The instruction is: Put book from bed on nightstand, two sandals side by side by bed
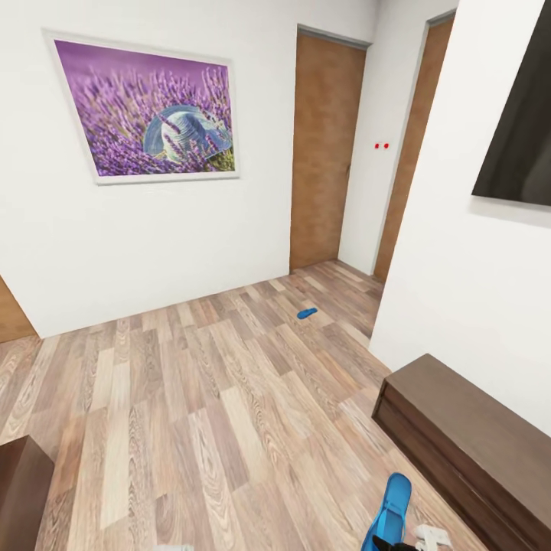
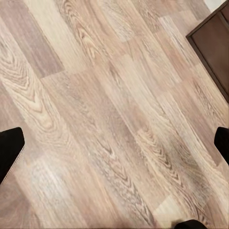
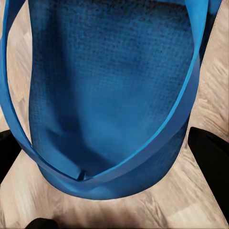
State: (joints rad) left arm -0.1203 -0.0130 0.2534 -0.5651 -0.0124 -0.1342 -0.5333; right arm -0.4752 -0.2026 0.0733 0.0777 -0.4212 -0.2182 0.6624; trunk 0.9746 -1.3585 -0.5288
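Head view: a bedroom corner with a wood-plank floor [image 1: 229, 428], white walls, a framed lavender picture [image 1: 145, 111] on the far wall, two brown doors [image 1: 325, 149] beyond, and a dark screen [image 1: 516, 138] on the right wall.
Held sandal: one blue sandal [image 1: 392, 516] shows at the near right edge, tilted up off the floor, just left of the long dark brown dresser [image 1: 467, 436].
Right pincer: in the right wrist view the held sandal's sole and strap [image 3: 109, 95] sit between the two dark fingers [image 3: 210, 157], which close on its lower end; the right pincer [image 3: 112, 164] is gripping the sandal.
Left pincer: the left wrist view looks down on bare planks, with one dark fingertip [image 2: 10, 148] at each side and nothing between them; the left pincer [image 2: 117, 145] stands wide and holds nothing.
Second sandal: the other blue sandal [image 1: 307, 312] lies flat on the floor far ahead, near the doors and well apart from the robot.
Near left: a dark brown wooden corner [image 1: 21, 490] shows at the frame edge; I cannot tell what furniture it is.
Step in hand: carrying the first sandal, judging by the grip.
Next move: probably to bring this sandal to the bedside floor and set it flat, or to drive toward the far sandal first and take it with the free left pincer.
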